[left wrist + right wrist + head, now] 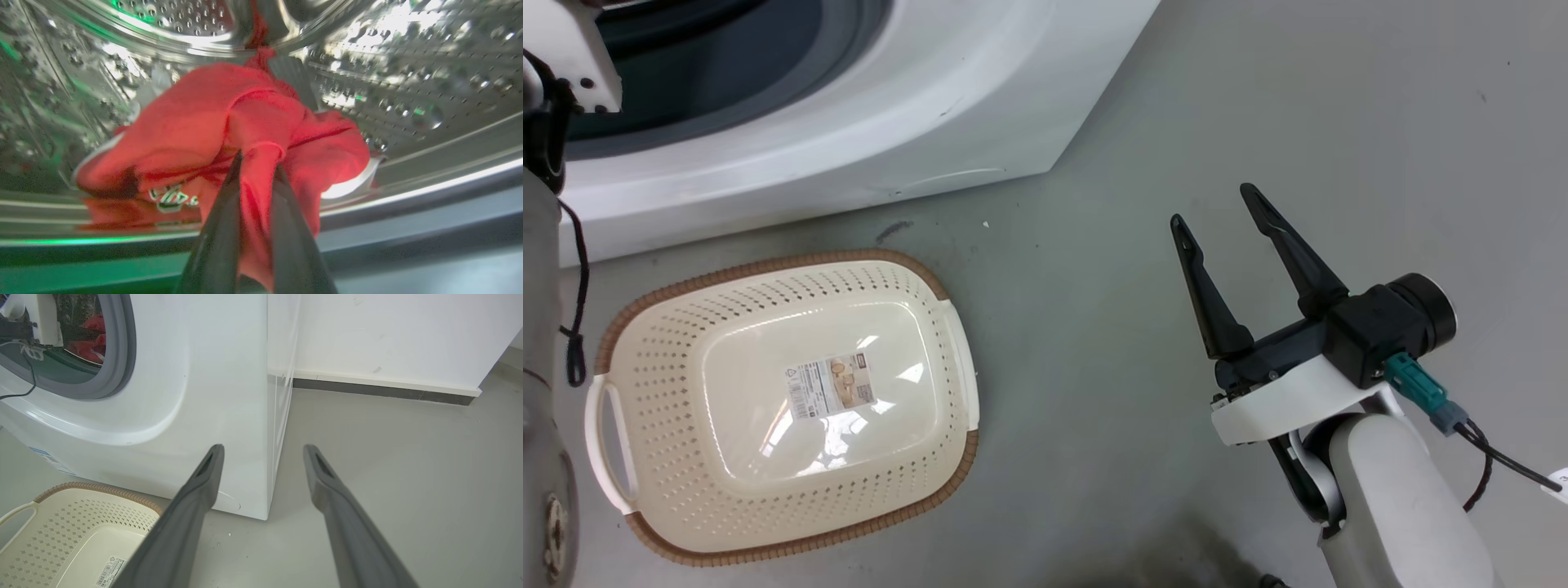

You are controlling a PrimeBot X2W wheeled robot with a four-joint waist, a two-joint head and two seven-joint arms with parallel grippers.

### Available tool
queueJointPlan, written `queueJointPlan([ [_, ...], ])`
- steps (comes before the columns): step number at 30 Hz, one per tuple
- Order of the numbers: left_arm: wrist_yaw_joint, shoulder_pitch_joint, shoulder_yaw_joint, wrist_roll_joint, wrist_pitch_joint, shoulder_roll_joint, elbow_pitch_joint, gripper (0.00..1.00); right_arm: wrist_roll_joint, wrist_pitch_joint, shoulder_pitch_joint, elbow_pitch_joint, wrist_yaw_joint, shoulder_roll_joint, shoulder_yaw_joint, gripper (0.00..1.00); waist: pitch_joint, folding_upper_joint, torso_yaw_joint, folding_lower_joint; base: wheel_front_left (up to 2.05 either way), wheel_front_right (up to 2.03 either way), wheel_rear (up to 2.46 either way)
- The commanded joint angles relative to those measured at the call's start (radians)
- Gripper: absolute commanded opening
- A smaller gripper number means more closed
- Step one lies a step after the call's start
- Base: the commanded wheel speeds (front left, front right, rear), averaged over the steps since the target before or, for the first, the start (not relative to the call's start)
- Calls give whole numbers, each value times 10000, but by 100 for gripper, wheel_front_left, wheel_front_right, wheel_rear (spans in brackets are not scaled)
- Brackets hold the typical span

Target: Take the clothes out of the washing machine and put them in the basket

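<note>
I see soft matt red cloth [196, 122] between my left fingers [220, 228] | shiny perforated steel drum [408, 61] beyond them | glossy plastic basket [662, 359] left of my right gripper [1211, 206]

The garment [196, 118] is showing bright red, with white bands running along its edges and a small green-and-white mark on one fold. The drum [408, 81] is gleaming silver, dotted with rows of round holes and catching green glints. The washer [915, 106] is appearing white, a grey rim [126, 347] ringing its porthole. The basket [662, 359] is showing cream, small holes patterning its walls in rows, a brown band [792, 260] edging it and a pale barcoded label [832, 385] sitting mid-base. The left gripper [258, 161] and right gripper [1211, 205] are showing black fingers; the floor [1094, 367] is reading pale grey.
</note>
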Motion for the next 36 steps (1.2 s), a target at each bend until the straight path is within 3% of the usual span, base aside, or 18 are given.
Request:
queueJointPlan([
  [1,50,199,6,-18,-406,-32,-59,0,-27,-6,-71,30,-7,20,-38,100,-241,0,78,-1,0,0,0],
  [4,155,551,87,-124,-1553,-161,-159,0,-92,17,82,87,-7,20,-183,100,-658,0,164,-1,0,0,0],
  [7,260,990,201,-246,-2001,-246,-438,0,-105,57,304,129,-7,20,-311,100,-1129,0,245,-1,0,0,0],
  [15,617,3413,983,-529,-2059,-881,-3496,0,-209,331,1007,127,-7,17,-733,100,-2471,0,491,-1,0,0,0],
  [25,507,6269,1800,-418,-2063,-1745,-5648,0,-289,730,2210,-26,-7,20,-1290,100,-4141,0,716,-1,0,0,0],
  [36,259,9197,1768,-26,-2059,-2922,-8311,0,-418,1111,3244,-310,-7,19,-1840,100,-5312,0,1213,-1,0,0,0],
])
